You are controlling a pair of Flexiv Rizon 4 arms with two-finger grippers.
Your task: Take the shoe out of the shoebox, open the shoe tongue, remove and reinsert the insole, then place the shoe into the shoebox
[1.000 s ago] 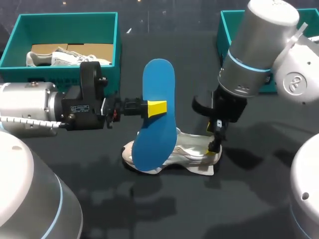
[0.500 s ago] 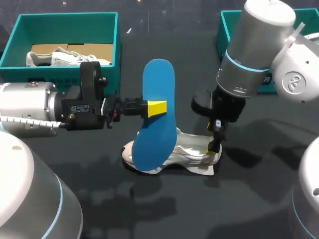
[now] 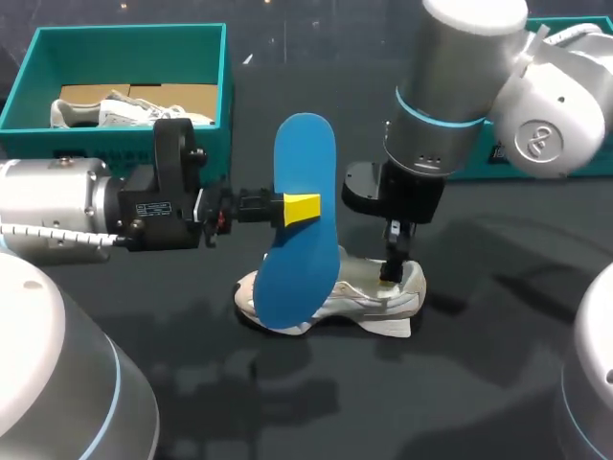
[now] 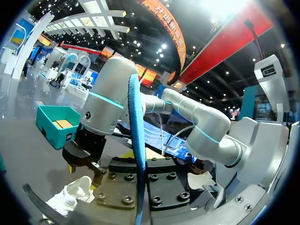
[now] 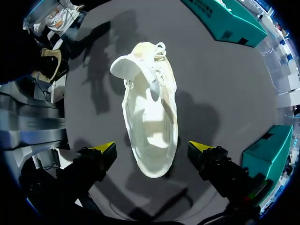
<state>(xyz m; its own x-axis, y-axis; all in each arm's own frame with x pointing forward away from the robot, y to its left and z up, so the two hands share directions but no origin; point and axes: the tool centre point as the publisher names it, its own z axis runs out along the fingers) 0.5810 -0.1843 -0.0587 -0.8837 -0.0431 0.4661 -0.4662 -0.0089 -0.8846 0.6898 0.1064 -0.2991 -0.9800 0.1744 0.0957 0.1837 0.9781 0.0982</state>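
White shoe mid-frame, my left gripper pinching the upright blue insole, right wrist view showing my right gripper spread wide, empty, over it.

Work surface: dark charcoal matte tabletop, flat and unpatterned, filling most of the head view. Soft grey shadows lie across its near half, several overlapping (edges blurred, none crisp). Lighting looks even over the rest of the surface. In the right wrist view the same tabletop reads mid-grey, with a darker shadow patch on it.
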